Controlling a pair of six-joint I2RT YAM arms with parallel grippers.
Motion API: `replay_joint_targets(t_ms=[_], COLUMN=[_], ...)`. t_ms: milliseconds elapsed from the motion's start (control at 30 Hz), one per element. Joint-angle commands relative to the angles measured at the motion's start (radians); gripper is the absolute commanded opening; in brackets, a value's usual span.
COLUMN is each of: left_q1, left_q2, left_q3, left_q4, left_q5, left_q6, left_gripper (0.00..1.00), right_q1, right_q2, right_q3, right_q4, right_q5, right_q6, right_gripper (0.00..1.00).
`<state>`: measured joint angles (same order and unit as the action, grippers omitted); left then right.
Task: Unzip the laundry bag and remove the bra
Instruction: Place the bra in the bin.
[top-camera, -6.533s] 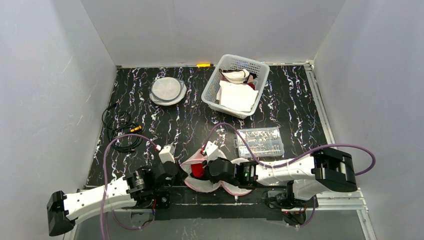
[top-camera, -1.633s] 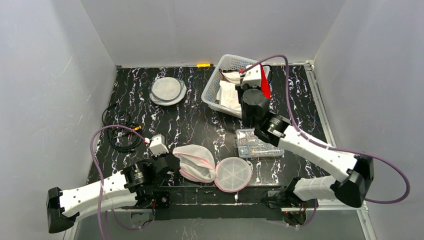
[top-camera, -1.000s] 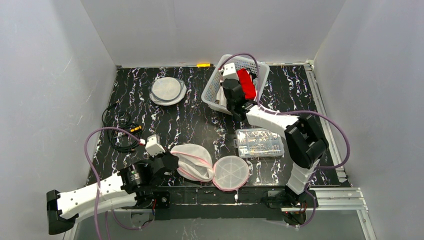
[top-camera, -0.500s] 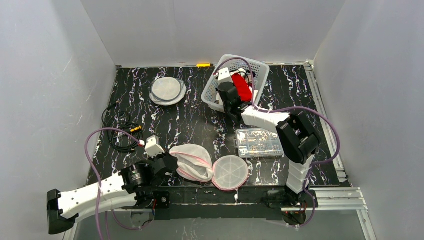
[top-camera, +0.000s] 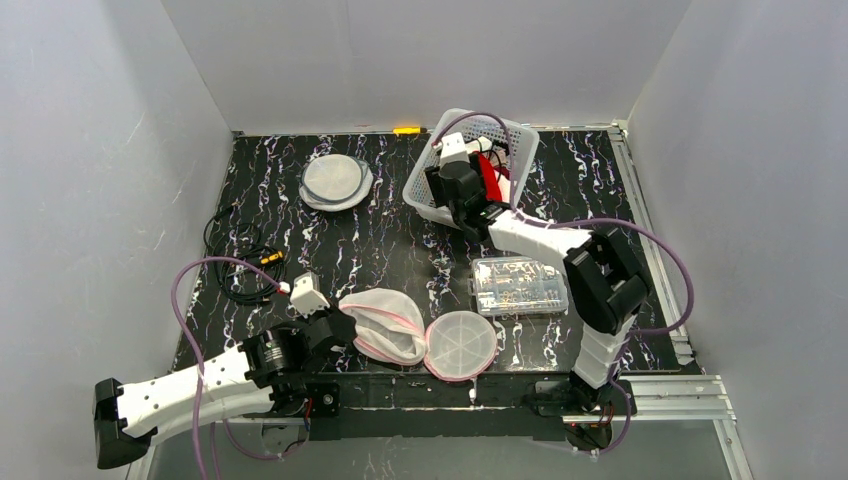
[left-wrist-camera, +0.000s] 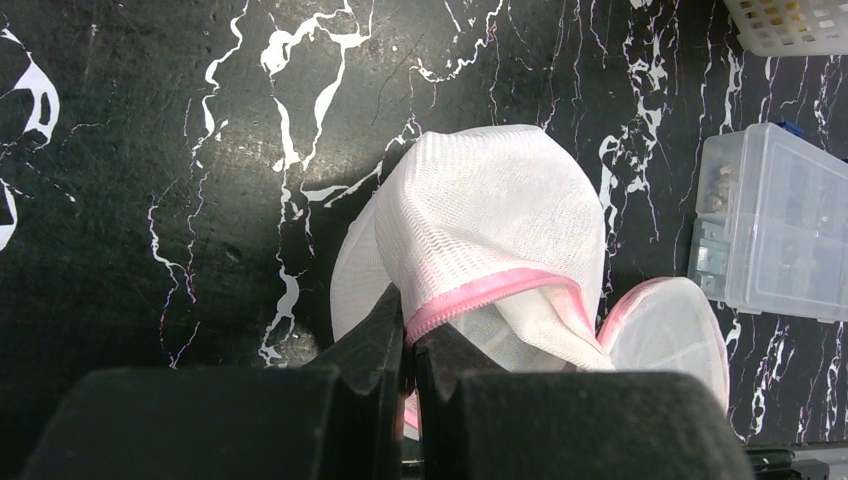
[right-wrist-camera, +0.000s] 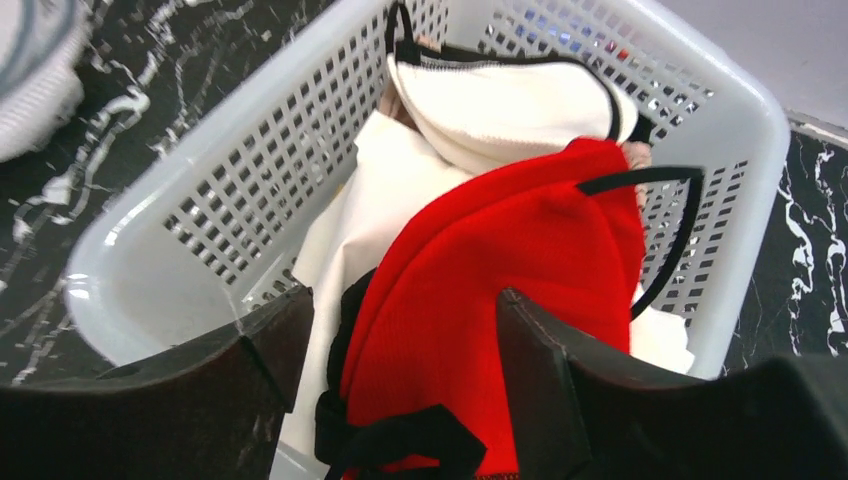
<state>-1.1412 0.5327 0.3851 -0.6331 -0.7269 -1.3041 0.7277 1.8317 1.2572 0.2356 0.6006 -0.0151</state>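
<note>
The white mesh laundry bag (top-camera: 385, 325) with pink zipper trim lies open at the near table edge, its round lid (top-camera: 463, 345) flipped out to the right. My left gripper (top-camera: 338, 325) is shut on the bag's pink zipper edge (left-wrist-camera: 480, 292), also seen in the left wrist view (left-wrist-camera: 410, 340). The red bra (top-camera: 488, 178) with black straps lies in the white basket (top-camera: 425, 175) at the back. My right gripper (top-camera: 468, 192) hangs over the basket, jaws wide open either side of the red bra (right-wrist-camera: 510, 260), not gripping it (right-wrist-camera: 402, 300).
The basket (right-wrist-camera: 180, 230) also holds a white bra with black trim (right-wrist-camera: 500, 110) and white cloth. A clear parts box (top-camera: 518, 283) sits between basket and bag. A second round mesh bag (top-camera: 335, 180) lies back left, a black cable (top-camera: 240, 265) left.
My right gripper lifted the red bra out of the bag, carried it to the basket and opened, leaving it there. My left gripper kept its hold on the bag edge.
</note>
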Motion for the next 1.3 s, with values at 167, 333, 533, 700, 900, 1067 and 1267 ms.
replay_joint_targets(t_ms=[167, 333, 533, 700, 900, 1067, 1267], left_q1=[-0.002, -0.002, -0.002, -0.002, -0.002, -0.002, -0.002], left_q2=[-0.004, -0.006, -0.005, -0.013, -0.049, -0.072, -0.074], left_q3=[-0.004, 0.015, 0.044, 0.045, 0.028, 0.033, 0.037], left_q4=[-0.035, -0.049, -0.047, -0.023, 0.013, 0.013, -0.008], left_q5=[-0.041, -0.059, -0.068, -0.038, -0.009, -0.023, -0.039], left_q6=[-0.038, -0.035, 0.008, 0.053, 0.092, 0.126, 0.121], left_gripper=[0.0, 0.0, 0.0, 0.0, 0.0, 0.0, 0.0], right_q1=[0.005, 0.003, -0.05, -0.12, -0.154, -0.154, -0.12], right_q2=[-0.202, -0.315, -0.391, -0.303, -0.259, -0.416, -0.706], right_q3=[0.031, -0.01, -0.096, -0.066, -0.071, -0.157, -0.373], right_q4=[-0.043, -0.062, -0.065, -0.118, -0.116, -0.134, -0.225], right_q5=[-0.064, -0.074, -0.193, -0.281, -0.327, -0.328, -0.423], right_q6=[0.103, 0.187, 0.339, 0.406, 0.443, 0.468, 0.547], right_gripper=[0.91, 0.89, 0.65, 0.46, 0.5, 0.67, 0.73])
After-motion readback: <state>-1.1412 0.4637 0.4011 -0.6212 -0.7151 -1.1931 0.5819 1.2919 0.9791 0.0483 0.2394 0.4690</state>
